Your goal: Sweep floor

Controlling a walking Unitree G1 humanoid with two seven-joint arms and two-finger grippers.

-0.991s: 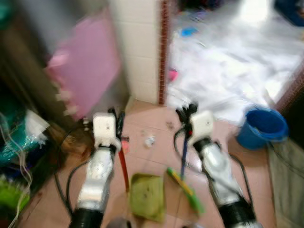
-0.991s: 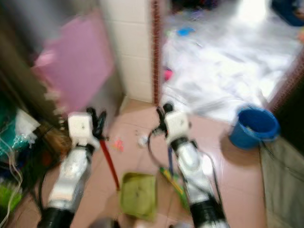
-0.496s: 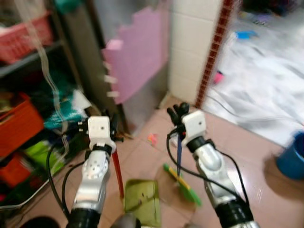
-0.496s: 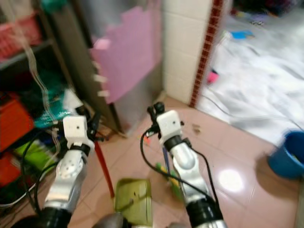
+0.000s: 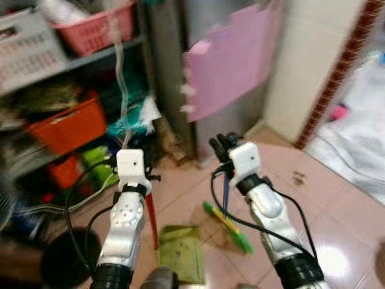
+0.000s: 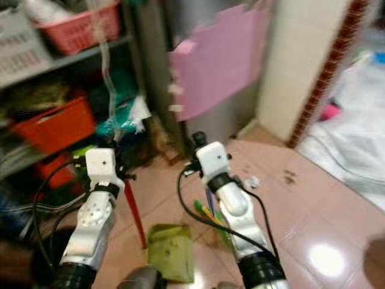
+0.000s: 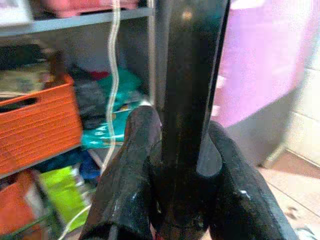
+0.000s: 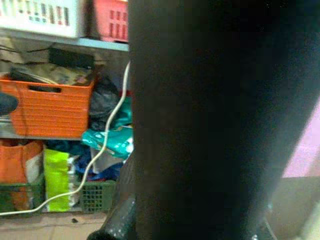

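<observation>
Pink tiled floor; green dustpan, debris on it

The two head views look forward and down from above both arms onto the tiled floor, sharing the shelf and pink mat. Each wrist view looks close along its claw toward that shelf's orange crate.
</observation>
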